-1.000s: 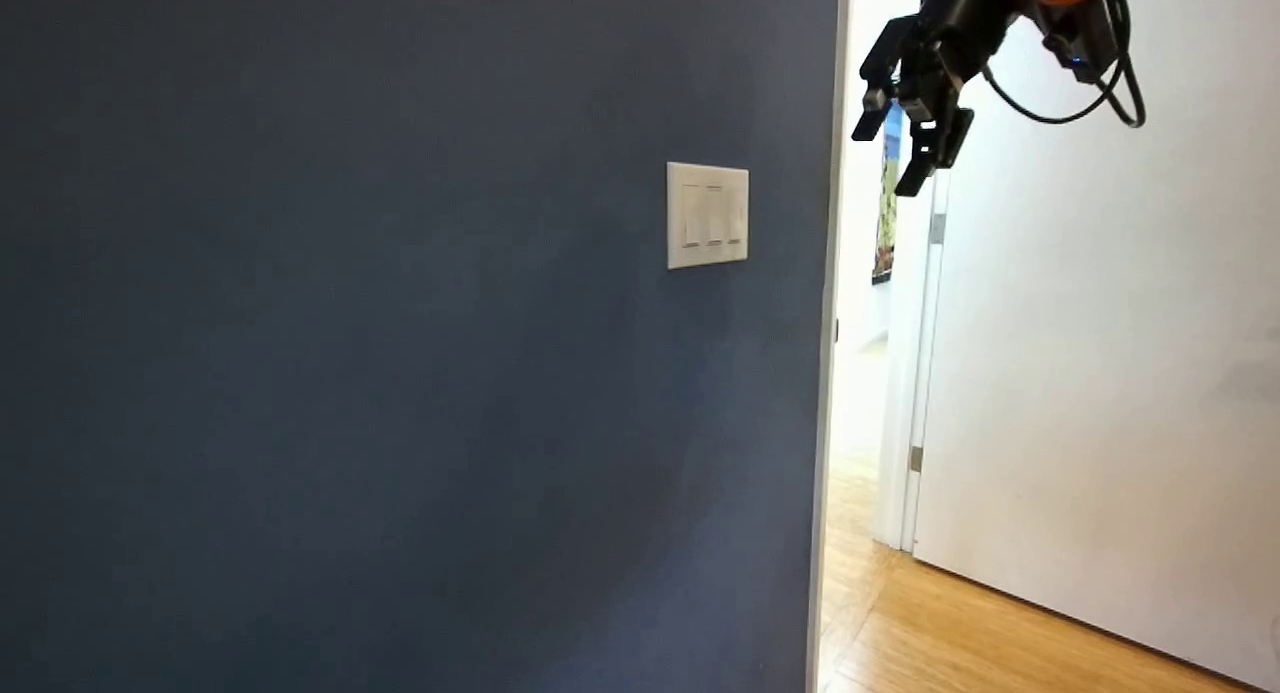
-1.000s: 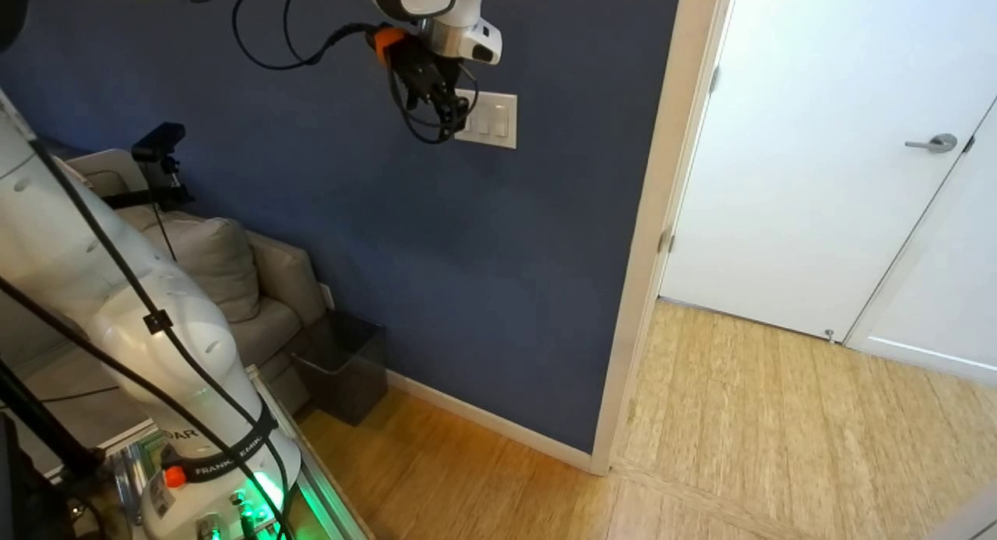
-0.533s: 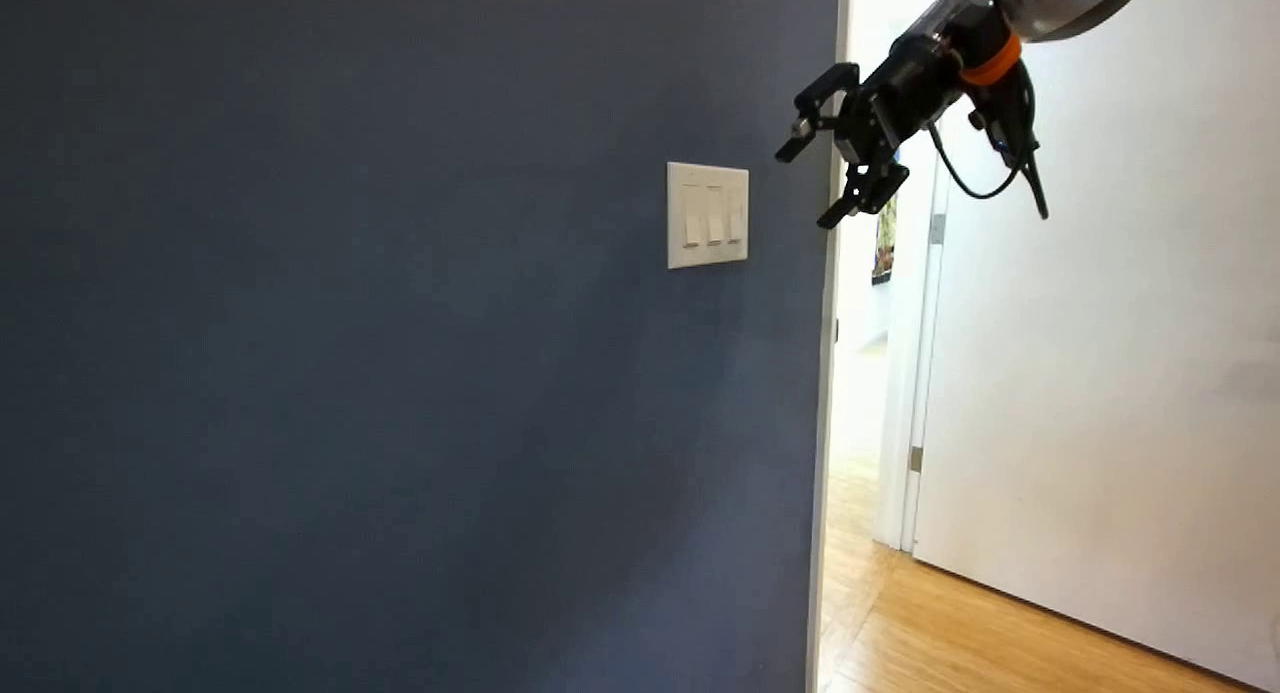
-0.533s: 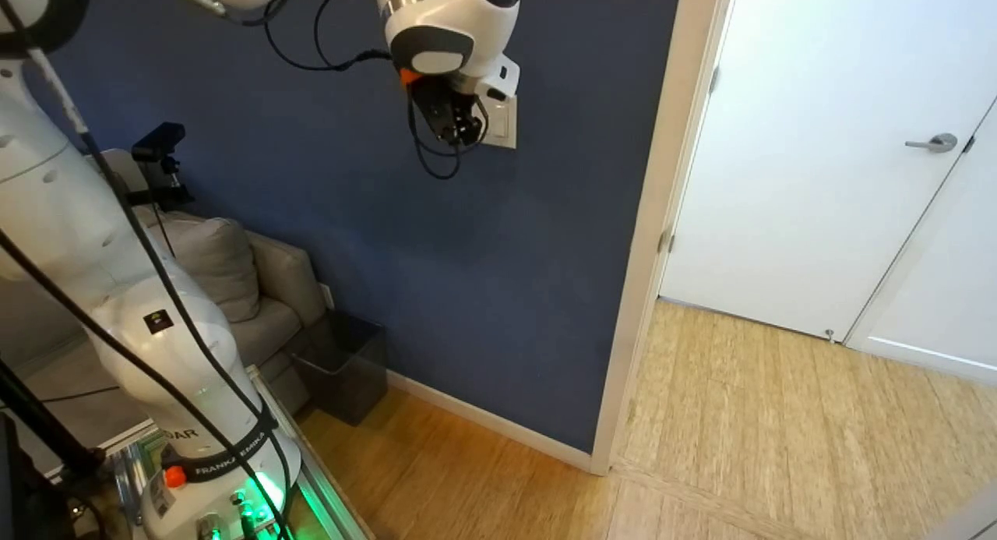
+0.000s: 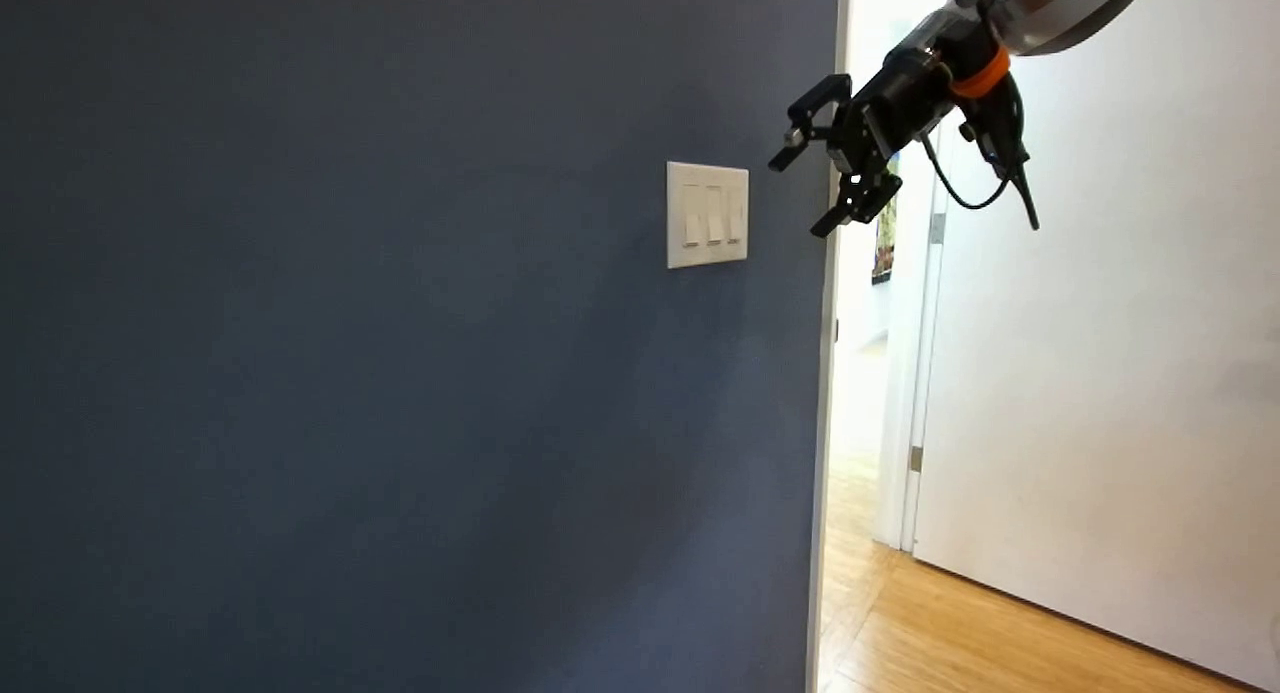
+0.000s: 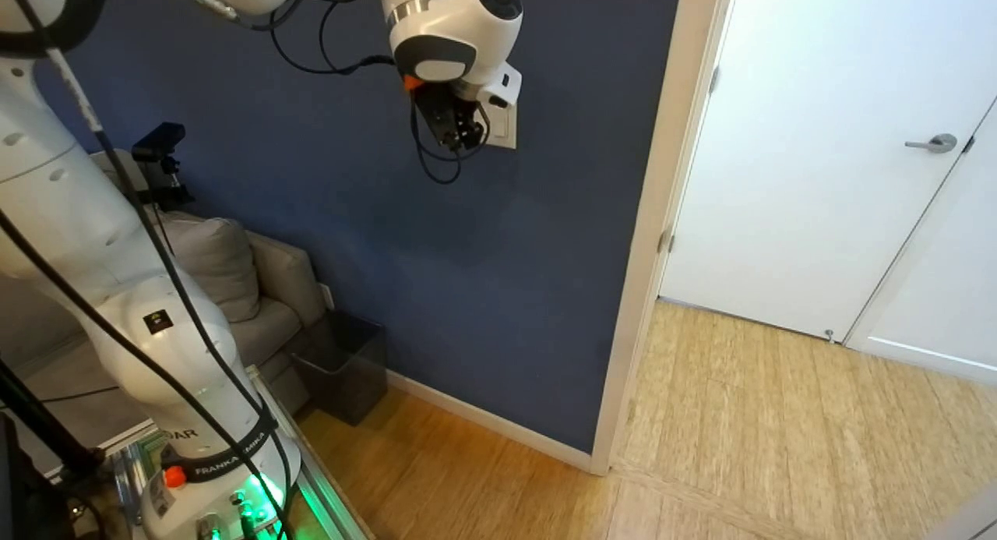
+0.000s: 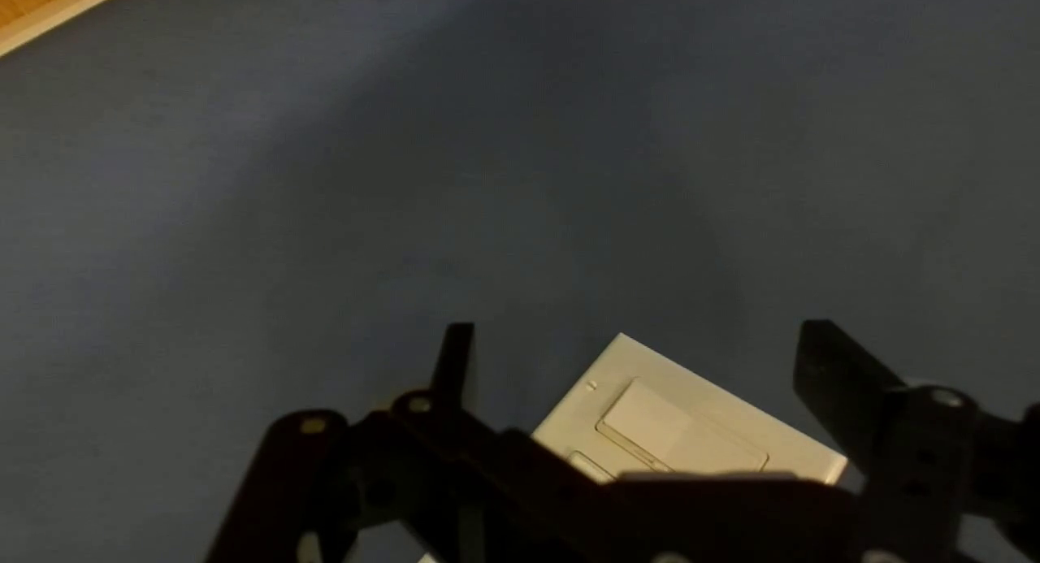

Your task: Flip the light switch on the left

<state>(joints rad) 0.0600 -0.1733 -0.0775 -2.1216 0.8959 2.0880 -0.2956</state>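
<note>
The light switch (image 5: 692, 216) is the leftmost cream toggle in a cream-white wall plate (image 5: 707, 255) on the dark blue wall. In an exterior view its lower part looks brighter. My gripper (image 5: 799, 199) is open and empty, out in front of the wall and apart from the plate, tilted toward it. In the wrist view the light switch (image 7: 650, 421) shows between the widely spread fingers, beyond and below the fingertips' level. The rest of the plate is mostly hidden by the gripper there. In an exterior view the arm hides the light switch; only the plate's right end (image 6: 509, 131) shows.
A door frame (image 6: 646, 244) edges the wall right of the plate, with a white door (image 6: 802, 150) beyond. A grey sofa (image 6: 269, 287) and a dark bin (image 6: 350, 380) stand low by the wall. A loose cable loop (image 6: 438, 179) hangs at the wrist.
My gripper has moved down and closer to the plate and wall, tilting more toward it, mostly in the first half second. Since then it has sunk only slightly. The toggles look unchanged.
</note>
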